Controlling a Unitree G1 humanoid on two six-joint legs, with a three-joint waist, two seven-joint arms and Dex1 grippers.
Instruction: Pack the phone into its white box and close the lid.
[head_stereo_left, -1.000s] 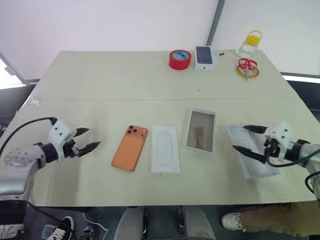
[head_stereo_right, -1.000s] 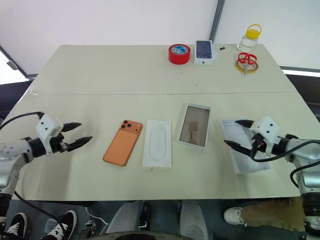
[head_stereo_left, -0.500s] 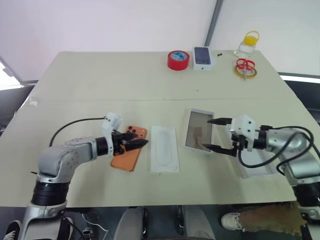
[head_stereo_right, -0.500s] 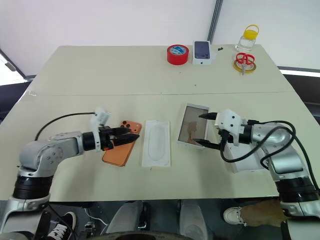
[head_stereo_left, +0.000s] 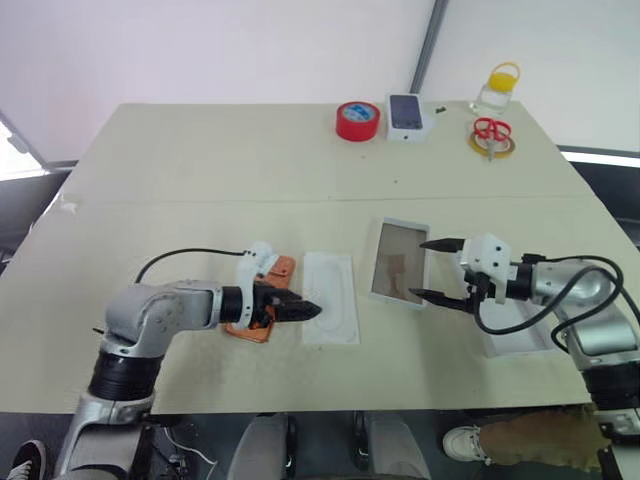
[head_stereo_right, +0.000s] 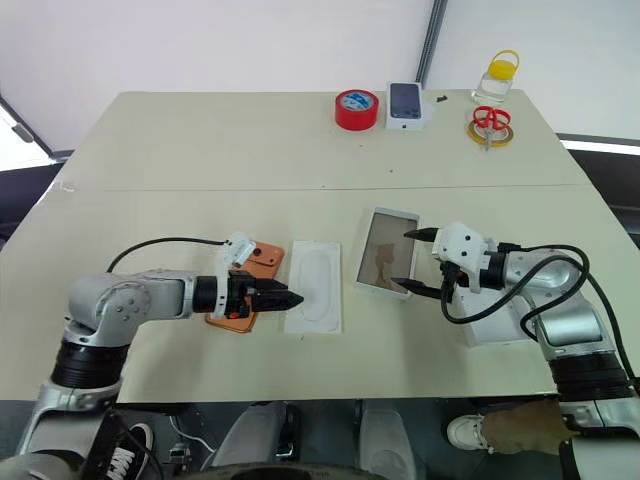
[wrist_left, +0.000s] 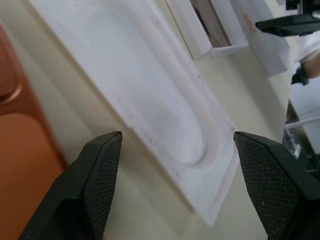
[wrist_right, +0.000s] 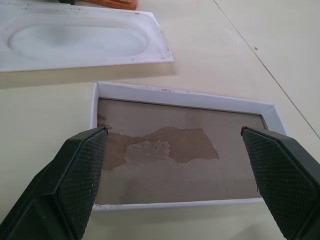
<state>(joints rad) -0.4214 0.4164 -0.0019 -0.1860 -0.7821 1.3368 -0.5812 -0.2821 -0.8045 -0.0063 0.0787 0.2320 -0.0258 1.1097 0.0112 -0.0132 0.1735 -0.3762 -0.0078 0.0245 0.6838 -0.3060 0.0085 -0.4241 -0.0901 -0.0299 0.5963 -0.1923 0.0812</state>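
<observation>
The orange phone (head_stereo_left: 281, 268) lies flat on the table, left of centre, partly hidden under my left gripper (head_stereo_left: 305, 311). That gripper is open, and its fingers (wrist_left: 100, 175) point past the phone's right edge toward a flat white card (head_stereo_left: 330, 297). Whether it touches the phone I cannot tell. The white box (head_stereo_left: 380, 262), a shallow tray with a brownish floor, lies right of the card. My right gripper (head_stereo_left: 422, 268) is open at the tray's right edge, its fingers (wrist_right: 75, 170) spread along the tray's long side. The lid (head_stereo_left: 515, 340) rests on the table under my right arm.
At the table's far edge stand a red tape roll (head_stereo_left: 358, 120), a small white box printed with a dark phone (head_stereo_left: 407, 112), red scissors on a yellow ring (head_stereo_left: 493, 135) and a yellow-capped bottle (head_stereo_left: 497, 88). A seam crosses the table's middle.
My left gripper swept right from the table's left side to over the phone and rolled. My right gripper moved left from above the lid to the tray's right edge.
</observation>
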